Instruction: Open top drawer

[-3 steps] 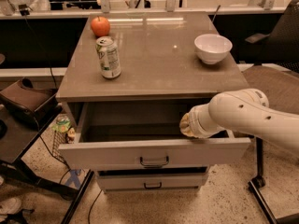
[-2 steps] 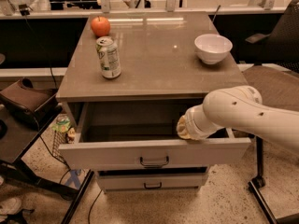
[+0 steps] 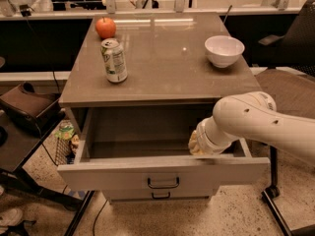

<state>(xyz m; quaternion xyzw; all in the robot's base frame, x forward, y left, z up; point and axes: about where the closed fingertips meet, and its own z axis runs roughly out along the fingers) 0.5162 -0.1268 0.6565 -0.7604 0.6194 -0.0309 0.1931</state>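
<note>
The top drawer (image 3: 123, 176) of the grey-beige cabinet stands pulled far out, its pale grey interior showing and its thin black bar handle (image 3: 163, 183) on the front. My white arm comes in from the right. My gripper (image 3: 196, 144) is at the right end of the open drawer, just behind the drawer front, mostly hidden by the wrist. A shorter drawer with a like handle (image 3: 161, 196) sits shut below it.
On the cabinet top (image 3: 167, 68) stand a red apple (image 3: 105, 27), a green-and-white can (image 3: 114, 60) and a white bowl (image 3: 224, 50). A dark chair (image 3: 290, 77) is at the right. A black stand with a brown object (image 3: 27, 107) is at the left.
My arm and gripper have shifted a little outward from the cabinet. The drawer is pulled out further than before.
</note>
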